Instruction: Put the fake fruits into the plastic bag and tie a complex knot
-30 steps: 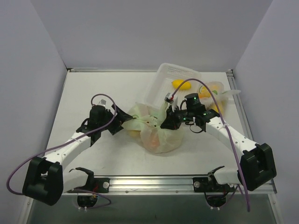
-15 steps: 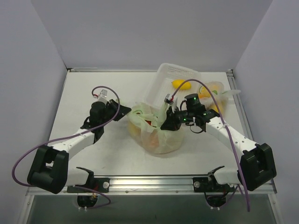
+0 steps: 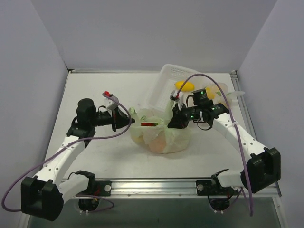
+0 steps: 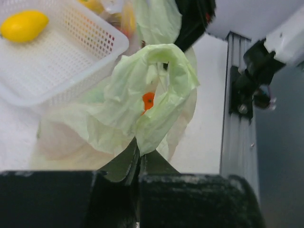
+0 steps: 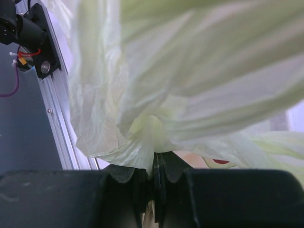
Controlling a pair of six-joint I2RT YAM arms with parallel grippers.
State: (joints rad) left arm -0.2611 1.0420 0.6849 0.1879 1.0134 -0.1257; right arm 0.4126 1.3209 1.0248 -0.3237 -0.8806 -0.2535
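The pale green plastic bag (image 3: 164, 135) sits mid-table with fake fruits inside; an orange one (image 3: 160, 144) and a red one (image 3: 148, 124) show through it. My left gripper (image 3: 129, 122) is shut on the bag's left handle (image 4: 156, 90), and an orange fruit (image 4: 148, 100) shows through the loop. At the bag's right edge my right gripper (image 3: 172, 124) is shut on bag film (image 5: 156, 128). A yellow lemon (image 3: 184, 86) lies in the white basket (image 3: 166, 83) behind the bag.
The tilted white basket (image 4: 57, 66) holds a lemon (image 4: 23, 25). More fruits sit in a clear container (image 3: 219, 92) at the back right. An aluminium rail (image 3: 156, 186) runs along the near table edge.
My left gripper has closed on the bag's left handle and the left arm has swung upward and leftward. The right gripper has held its side of the bag in place.
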